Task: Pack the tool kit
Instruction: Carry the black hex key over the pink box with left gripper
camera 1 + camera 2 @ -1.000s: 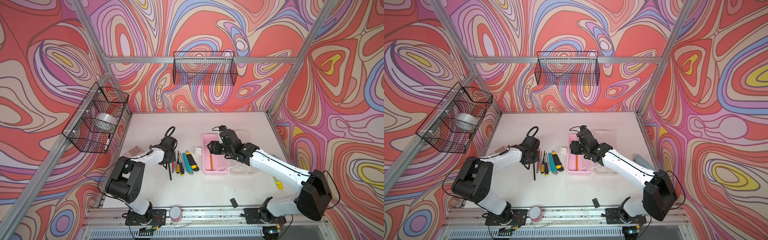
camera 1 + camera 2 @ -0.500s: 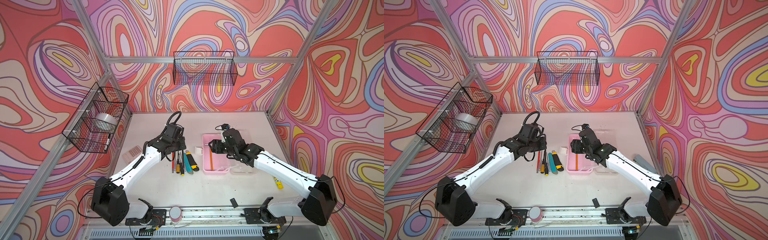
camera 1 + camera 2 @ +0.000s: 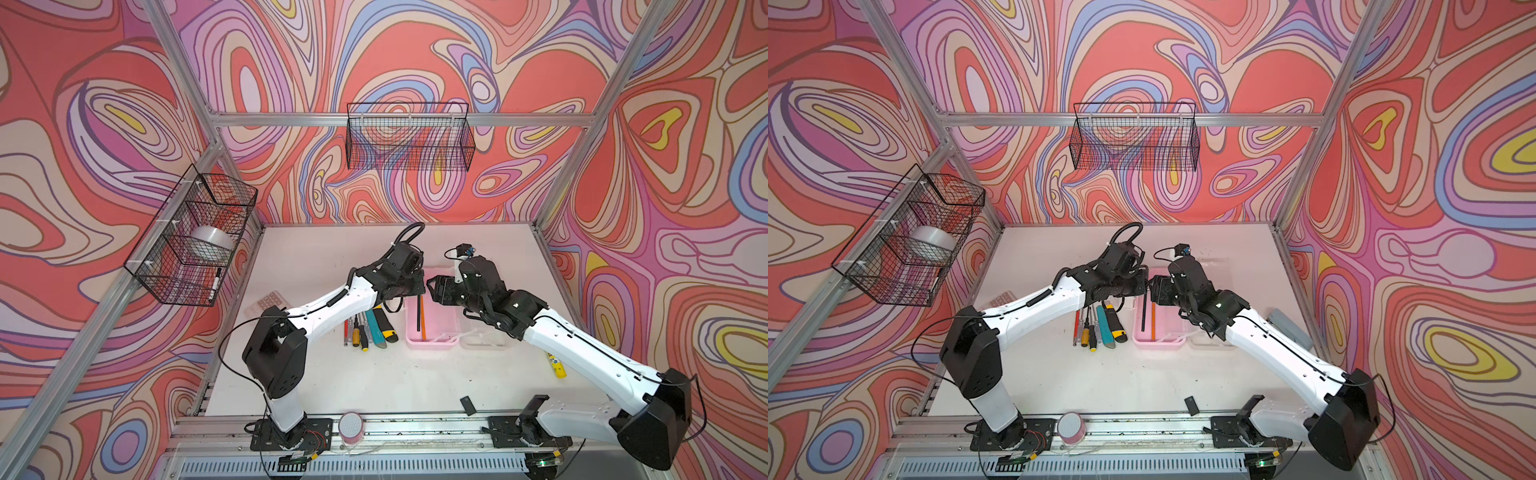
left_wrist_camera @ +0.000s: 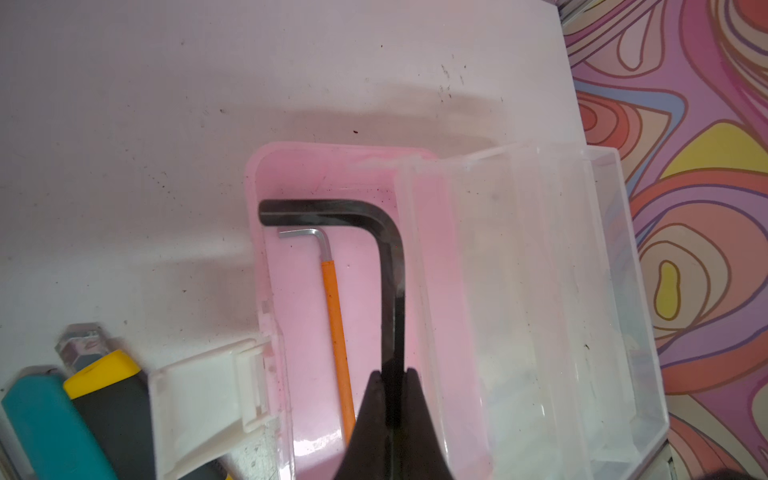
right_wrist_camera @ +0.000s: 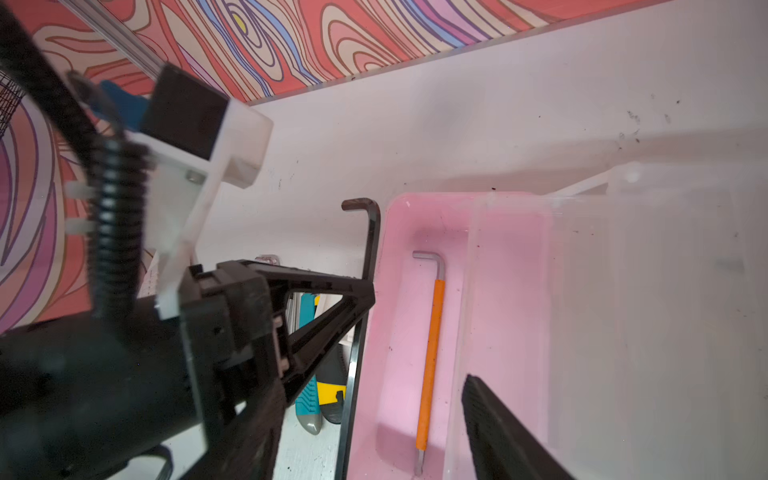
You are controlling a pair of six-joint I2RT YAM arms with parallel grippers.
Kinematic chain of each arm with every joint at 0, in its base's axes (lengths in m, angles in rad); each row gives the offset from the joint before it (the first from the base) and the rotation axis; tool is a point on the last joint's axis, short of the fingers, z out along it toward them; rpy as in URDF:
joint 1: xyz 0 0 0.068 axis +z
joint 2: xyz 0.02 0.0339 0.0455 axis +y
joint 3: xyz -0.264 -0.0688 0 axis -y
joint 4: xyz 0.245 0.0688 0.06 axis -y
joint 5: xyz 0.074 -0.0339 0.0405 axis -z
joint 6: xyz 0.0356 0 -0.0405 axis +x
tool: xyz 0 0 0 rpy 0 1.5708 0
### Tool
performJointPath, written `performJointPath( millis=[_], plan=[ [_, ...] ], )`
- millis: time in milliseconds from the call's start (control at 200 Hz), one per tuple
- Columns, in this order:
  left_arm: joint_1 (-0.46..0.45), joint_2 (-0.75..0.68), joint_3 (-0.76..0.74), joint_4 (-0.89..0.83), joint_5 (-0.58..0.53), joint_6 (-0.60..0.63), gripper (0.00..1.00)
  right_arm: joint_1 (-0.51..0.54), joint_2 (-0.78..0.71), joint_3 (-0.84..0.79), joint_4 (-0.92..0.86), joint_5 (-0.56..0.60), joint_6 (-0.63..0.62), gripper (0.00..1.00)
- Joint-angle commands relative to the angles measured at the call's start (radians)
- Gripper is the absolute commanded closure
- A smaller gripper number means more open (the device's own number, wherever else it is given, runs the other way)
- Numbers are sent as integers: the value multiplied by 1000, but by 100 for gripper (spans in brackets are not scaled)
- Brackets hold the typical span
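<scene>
Left wrist view looks down the left end effector (image 4: 392, 376), whose two black fingers are pinched narrow on the long leg of a black hex key (image 4: 389, 270). The key hangs over the open pink box (image 4: 305, 187), its long leg running lengthwise along the box and its short bent leg reaching to the wall on the knives' side; whether it touches the box floor I cannot tell. On that floor lies an orange-sleeved hex key (image 4: 334, 311), just beside the black one. The clear lid (image 4: 540, 291) lies open on the side of the box opposite the white latch (image 4: 203, 390). The teal utility knife (image 4: 45, 428) and yellow-black utility knife (image 4: 108, 395) lie side by side on the counter (image 4: 124, 124) just past the latch. In both top views the box sits mid-counter between the two arms, with the screwdrivers (image 3: 357, 330) in a row beside the knives. The right end effector (image 3: 435, 286) hovers at the far end of the box, facing the left one. The right wrist view shows both fingers at the bottom edge with a wide gap between them, so the jaws stand apart and I see nothing gripped.
</scene>
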State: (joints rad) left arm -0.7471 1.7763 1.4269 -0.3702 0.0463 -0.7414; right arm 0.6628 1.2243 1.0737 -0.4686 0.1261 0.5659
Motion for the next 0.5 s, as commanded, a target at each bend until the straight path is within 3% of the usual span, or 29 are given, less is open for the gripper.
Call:
performJointPath(
  millis=[0, 496],
  plan=[
    [1, 52, 48, 25, -21, -30, 100, -7, -33, -15, -33, 36, -12, 29],
    [-5, 253, 118, 40, -5, -47, 100, -20, -25, -66, -12, 15, -1, 29]
  ],
)
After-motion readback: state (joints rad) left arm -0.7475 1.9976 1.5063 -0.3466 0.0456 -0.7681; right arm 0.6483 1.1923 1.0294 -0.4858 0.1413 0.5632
